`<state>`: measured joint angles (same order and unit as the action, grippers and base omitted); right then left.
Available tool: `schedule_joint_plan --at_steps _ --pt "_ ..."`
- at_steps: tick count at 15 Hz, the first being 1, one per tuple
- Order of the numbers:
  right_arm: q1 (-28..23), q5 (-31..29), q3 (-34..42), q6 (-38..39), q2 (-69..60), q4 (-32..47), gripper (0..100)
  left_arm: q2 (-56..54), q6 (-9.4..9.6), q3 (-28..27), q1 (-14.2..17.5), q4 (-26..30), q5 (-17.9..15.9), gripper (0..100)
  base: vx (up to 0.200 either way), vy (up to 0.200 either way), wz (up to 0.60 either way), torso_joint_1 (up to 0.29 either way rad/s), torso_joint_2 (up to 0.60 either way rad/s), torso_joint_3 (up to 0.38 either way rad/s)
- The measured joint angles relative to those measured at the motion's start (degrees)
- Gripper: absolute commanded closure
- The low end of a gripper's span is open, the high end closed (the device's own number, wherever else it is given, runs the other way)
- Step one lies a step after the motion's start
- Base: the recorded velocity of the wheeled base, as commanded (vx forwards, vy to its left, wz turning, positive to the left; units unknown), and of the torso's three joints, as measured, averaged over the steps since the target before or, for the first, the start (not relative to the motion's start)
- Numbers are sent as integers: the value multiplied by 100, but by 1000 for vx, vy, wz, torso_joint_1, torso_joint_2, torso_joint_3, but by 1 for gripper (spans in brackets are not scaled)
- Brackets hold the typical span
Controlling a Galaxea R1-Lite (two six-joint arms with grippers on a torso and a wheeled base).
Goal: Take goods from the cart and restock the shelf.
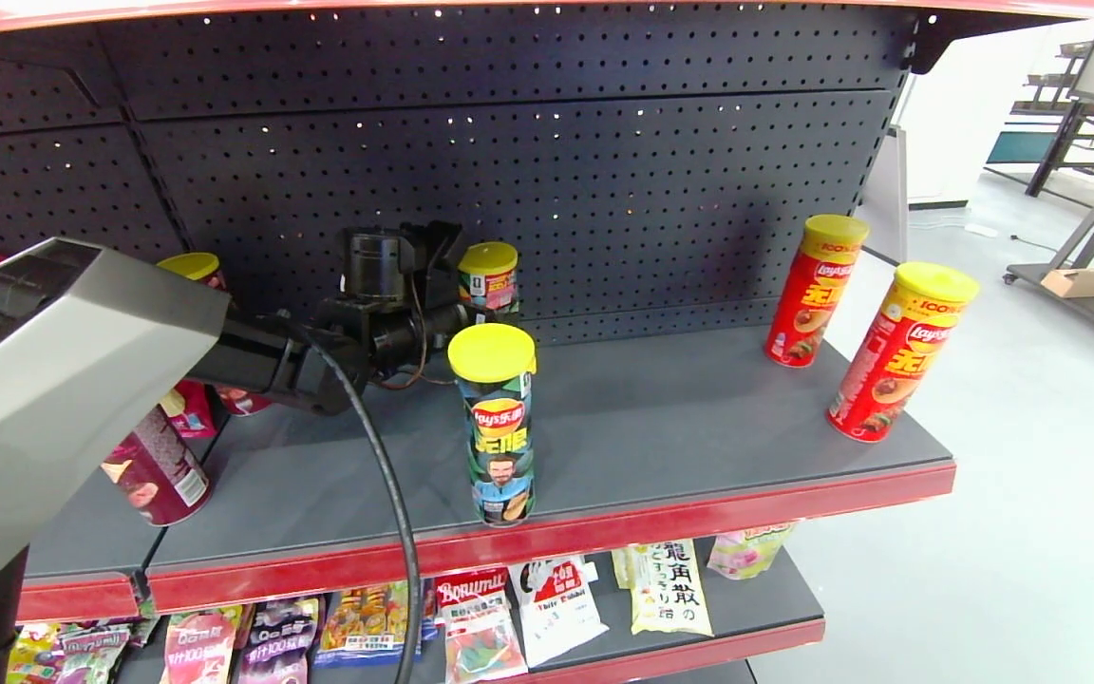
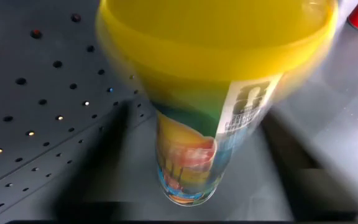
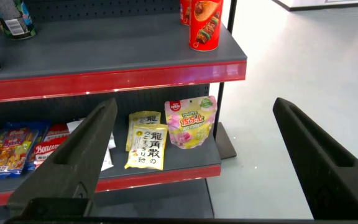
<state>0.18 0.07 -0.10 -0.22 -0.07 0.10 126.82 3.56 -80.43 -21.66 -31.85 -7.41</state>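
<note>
A green-and-black chip can with a yellow lid stands upright at the back of the grey shelf, against the pegboard. My left gripper is right at this can, and the left wrist view looks down on the same can from very close. A matching can stands at the shelf's front edge. My right gripper hangs open and holds nothing, low in front of the shelving, facing the snack bags on the lower shelf.
Two red cans stand at the shelf's right end. A maroon can and another yellow-lidded can are on the left. Snack bags line the lower shelf. The middle of the shelf between the cans is bare.
</note>
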Motion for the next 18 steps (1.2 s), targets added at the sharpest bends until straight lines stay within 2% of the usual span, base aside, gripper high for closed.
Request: schedule_joint_plan --at_steps 5,18 --pt "-2 0 0 0 0 0 0 -74 -200 41 -5 5 2 0 0 0 0 0 0 0" --pt "-5 0 0 1 0 0 0 -1257 -149 1610 179 374 -6 0 0 0 0 0 0 0"
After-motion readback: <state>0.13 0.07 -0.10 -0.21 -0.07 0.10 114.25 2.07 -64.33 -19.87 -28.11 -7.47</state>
